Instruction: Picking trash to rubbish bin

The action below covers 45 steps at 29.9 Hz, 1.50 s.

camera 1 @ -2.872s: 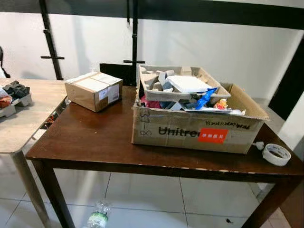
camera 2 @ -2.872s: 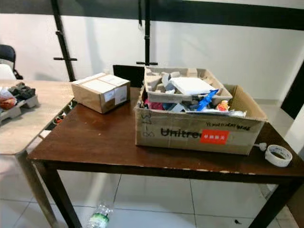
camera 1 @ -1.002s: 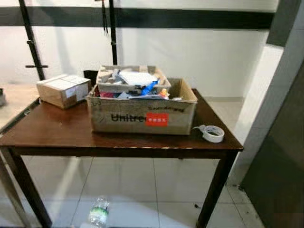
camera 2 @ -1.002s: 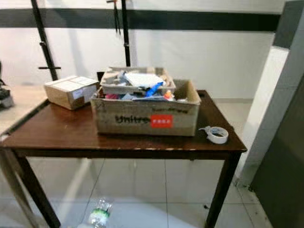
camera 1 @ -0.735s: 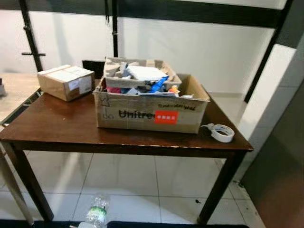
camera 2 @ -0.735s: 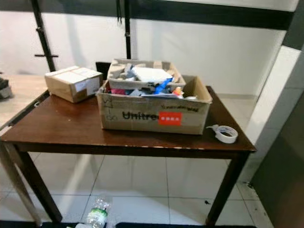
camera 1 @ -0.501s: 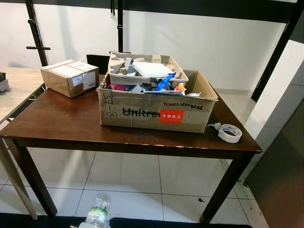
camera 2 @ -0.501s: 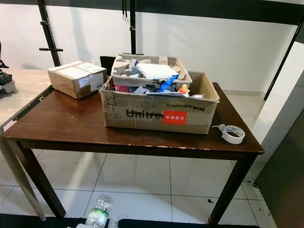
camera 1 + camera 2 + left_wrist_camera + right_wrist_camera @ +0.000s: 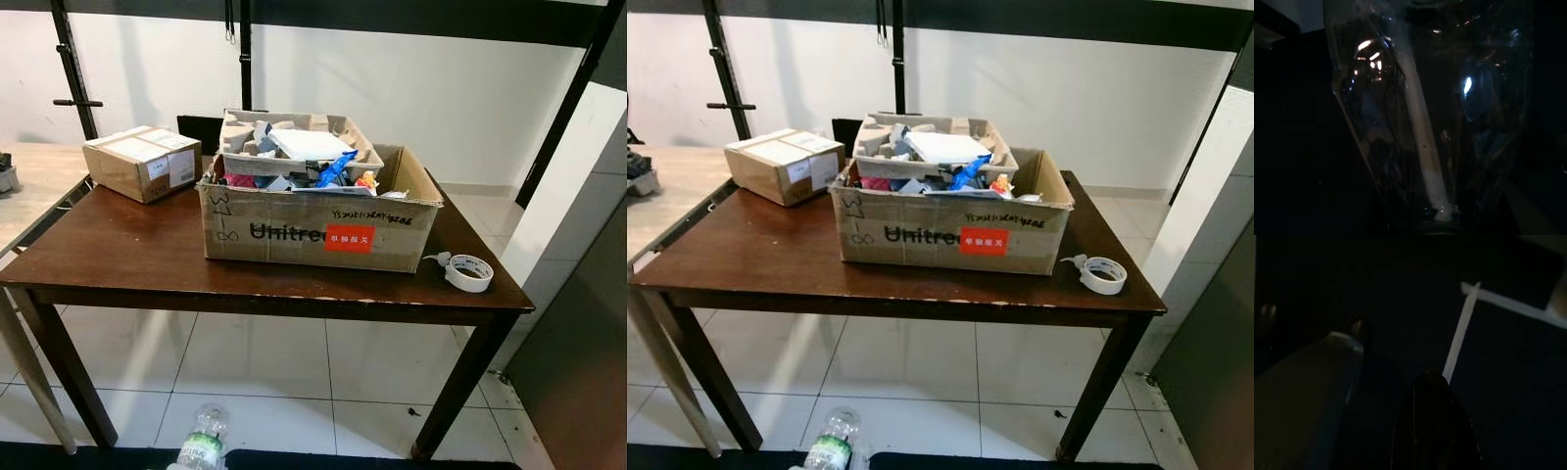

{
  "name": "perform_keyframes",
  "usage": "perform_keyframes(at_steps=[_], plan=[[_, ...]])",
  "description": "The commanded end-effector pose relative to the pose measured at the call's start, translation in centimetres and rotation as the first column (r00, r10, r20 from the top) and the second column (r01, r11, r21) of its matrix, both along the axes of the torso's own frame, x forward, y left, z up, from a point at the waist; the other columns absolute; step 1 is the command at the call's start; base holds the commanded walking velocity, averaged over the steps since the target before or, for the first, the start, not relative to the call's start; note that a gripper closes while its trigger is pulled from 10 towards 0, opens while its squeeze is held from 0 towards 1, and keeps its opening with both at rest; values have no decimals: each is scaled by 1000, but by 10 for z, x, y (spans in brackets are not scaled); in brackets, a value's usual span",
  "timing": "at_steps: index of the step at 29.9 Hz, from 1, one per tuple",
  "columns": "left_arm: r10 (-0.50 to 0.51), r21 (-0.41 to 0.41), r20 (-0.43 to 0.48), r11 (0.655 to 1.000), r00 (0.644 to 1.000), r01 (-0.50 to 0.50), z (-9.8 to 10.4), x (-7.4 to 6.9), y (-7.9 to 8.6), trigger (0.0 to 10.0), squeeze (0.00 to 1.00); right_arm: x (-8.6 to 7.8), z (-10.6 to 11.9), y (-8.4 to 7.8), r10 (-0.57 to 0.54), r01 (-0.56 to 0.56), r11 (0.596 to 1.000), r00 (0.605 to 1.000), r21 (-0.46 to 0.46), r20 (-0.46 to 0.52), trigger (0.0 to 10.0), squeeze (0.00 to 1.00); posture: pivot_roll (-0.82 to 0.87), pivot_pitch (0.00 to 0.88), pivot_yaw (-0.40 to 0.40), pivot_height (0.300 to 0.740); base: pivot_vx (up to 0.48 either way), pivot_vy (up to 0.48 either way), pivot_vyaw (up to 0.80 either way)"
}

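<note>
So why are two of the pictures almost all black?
Both wrist views are in deep shade. The left wrist view catches only glints on a clear plastic bottle. The right wrist view shows a dim black finger. The eye views are bright and sharp, table included.

Right tool (image 9: pixel 1432 421) hanging low, shaded

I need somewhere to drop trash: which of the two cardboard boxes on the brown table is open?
The large box printed Unitree, mid-table with its top open and heaped with scraps. The small box at the table's back left corner is taped shut.
</note>
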<state>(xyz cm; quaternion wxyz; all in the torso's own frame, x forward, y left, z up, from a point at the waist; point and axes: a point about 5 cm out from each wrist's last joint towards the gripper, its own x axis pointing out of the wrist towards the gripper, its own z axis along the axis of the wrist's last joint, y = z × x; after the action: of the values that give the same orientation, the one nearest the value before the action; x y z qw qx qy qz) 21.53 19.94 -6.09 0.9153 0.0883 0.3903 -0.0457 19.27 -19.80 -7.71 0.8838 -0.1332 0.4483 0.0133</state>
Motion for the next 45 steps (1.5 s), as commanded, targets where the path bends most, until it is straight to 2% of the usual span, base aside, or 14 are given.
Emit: perform_keyframes(at_steps=[1, 7, 15, 20, 39, 45], plan=[[7, -2, -41, 1000, 999, -7, -7, -9, -4, 10000, 0, -3, -1, -3, -4, 4, 1000, 1000, 2, -7, 10000, 0, -56, 84, -36, 740, 0, 0, 0], [21, -11, -50, 1000, 999, -21, -9, -12, -8, 10000, 0, -7, -4, 1, 43, -42, 999, 998, 22, -44, 10000, 0, -60, 72, -57, 740, 0, 0, 0], [40, -7, -64, 999, 997, -40, -11, -14, -6, 10000, 0, -17, -9, 3, 43, -42, 999, 995, 17, -86, 10000, 0, -66, 84, -48, 740, 0, 0, 0], [-3, 6, -69, 1000, 998, 3, -12, -17, -8, 10000, 0, -22, -12, 4, 43, -41, 999, 995, 27, -95, 10000, 0, -64, 88, -49, 740, 0, 0, 0], [20, -3, -70, 1000, 997, -21, -13, -20, -7, 10000, 0, -19, -11, 4, 66, -65, 998, 993, 14, -93, 10000, 0, -59, 92, -60, 740, 0, 0, 0], [52, -21, -48, 998, 997, -53, -11, -16, -4, 10000, 0, -19, -10, 5, 62, -60, 998, 994, 17, -89, 10000, 0, -62, 89, -56, 740, 0, 0, 0]])
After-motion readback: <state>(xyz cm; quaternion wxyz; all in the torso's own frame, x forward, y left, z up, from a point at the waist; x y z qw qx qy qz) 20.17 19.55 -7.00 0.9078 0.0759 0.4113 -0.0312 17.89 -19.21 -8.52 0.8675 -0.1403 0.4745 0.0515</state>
